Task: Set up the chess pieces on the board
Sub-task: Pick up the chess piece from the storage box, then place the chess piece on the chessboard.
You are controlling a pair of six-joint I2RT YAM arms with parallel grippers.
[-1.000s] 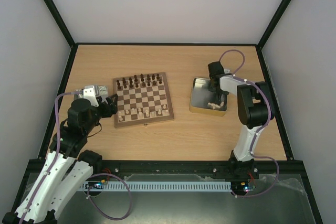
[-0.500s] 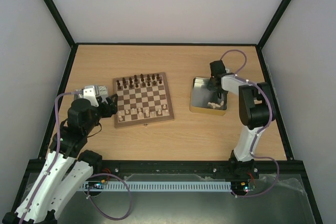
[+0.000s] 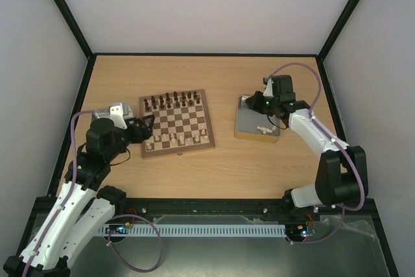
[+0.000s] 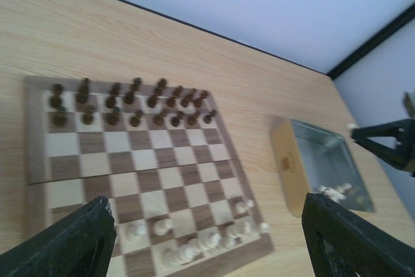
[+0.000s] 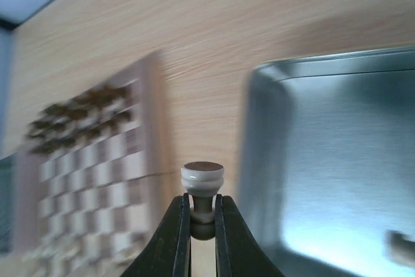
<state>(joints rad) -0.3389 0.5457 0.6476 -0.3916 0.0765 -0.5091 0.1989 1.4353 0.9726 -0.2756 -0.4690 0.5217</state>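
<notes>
My right gripper (image 5: 202, 211) is shut on a cream chess piece (image 5: 202, 183), gripped at its neck with its round base pointing away from me. It hangs over the left rim of the metal tin (image 3: 249, 126), and in the top view the gripper (image 3: 259, 103) is to the right of the board (image 3: 178, 121). Several cream pieces (image 3: 178, 139) stand in the board's near rows. A few more (image 3: 262, 128) lie in the tin. My left gripper (image 3: 144, 128) is open at the middle of the board's left edge. In its wrist view the left gripper (image 4: 207, 202) has nothing between its fingers.
Dark brown pieces (image 3: 172, 100) fill the board's two far rows, also in the left wrist view (image 4: 130, 102). The tin (image 4: 324, 160) lies right of the board with bare wood between them. Black frame posts and white walls bound the table.
The right gripper closed on a cream piece in the tin, then lifted it and swung left toward the tin's left rim. The left gripper edged slightly toward the board.
</notes>
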